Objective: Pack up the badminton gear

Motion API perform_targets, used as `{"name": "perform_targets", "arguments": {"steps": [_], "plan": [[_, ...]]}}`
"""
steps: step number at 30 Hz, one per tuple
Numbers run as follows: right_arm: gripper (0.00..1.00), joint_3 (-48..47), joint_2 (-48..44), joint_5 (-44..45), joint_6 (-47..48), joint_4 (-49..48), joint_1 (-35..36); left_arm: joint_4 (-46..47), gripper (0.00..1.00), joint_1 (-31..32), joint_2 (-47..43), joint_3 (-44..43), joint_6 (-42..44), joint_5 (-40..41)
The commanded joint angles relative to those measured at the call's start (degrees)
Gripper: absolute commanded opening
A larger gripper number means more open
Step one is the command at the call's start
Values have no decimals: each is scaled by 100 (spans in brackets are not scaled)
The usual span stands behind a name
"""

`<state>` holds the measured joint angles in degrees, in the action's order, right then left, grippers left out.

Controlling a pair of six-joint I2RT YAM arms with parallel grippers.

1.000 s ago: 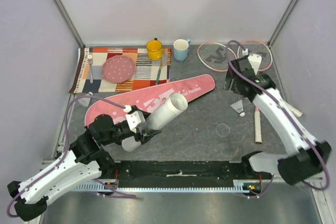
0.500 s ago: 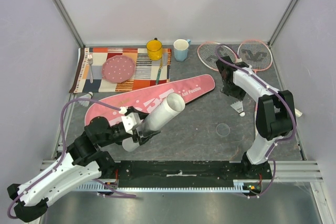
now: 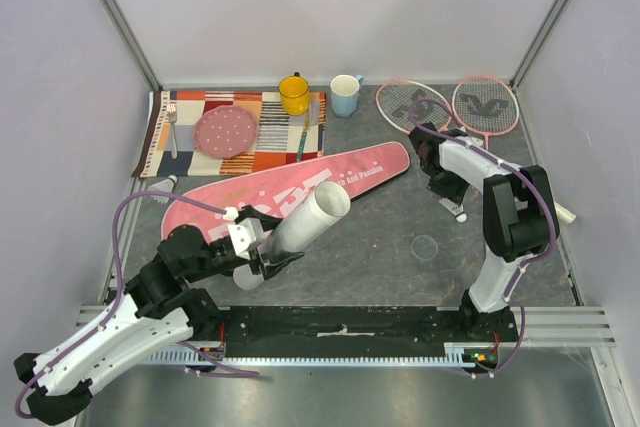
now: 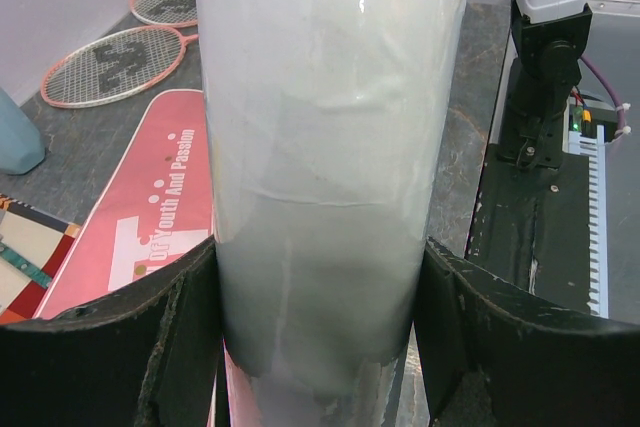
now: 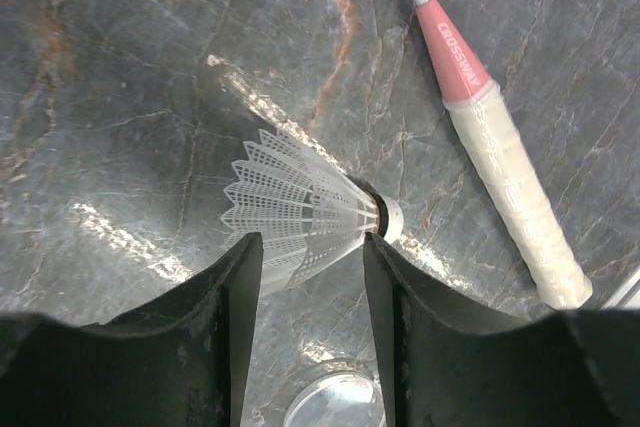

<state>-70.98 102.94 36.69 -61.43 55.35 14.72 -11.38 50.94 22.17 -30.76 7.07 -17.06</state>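
Left tool (image 4: 320, 297) clamps the long white tube (image 4: 330, 127) (racket bag (image 4: 130, 237) below it). Right tool (image 5: 310, 247), half-closed, straddles a shuttlecock (image 5: 295, 209) lying on the table (image 5: 120, 97); whether it grips is unclear.

White tube (image 4: 330, 147): far end cut off at top edge.
Racket bag (image 4: 130, 237): lettering partly hidden behind White tube.
Shuttlecock (image 5: 300, 209): skirt edge hidden behind right gripper (image 5: 312, 244) finger.
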Motion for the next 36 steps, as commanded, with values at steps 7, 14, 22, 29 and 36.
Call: {"name": "perform_targets", "arguments": {"steps": [7,14,22,29,36], "plan": [[8,164,-317,304,-195,-42,57,408,20,4,-20,-35,-127,-122],[0,-196,-2185,-780,1640,-304,874,417,20,13,94,-35,-118,-26],[0,-828,-4264,-6257,3068,-1554,963,435,20,4,314,-52,-74,80],[0,-1551,-4519,-8201,1770,-2596,971,435,20,4,393,-44,-57,124],[0,-1665,-4273,-8530,2002,-2196,1155,452,20,4,437,-44,-48,71]]}}
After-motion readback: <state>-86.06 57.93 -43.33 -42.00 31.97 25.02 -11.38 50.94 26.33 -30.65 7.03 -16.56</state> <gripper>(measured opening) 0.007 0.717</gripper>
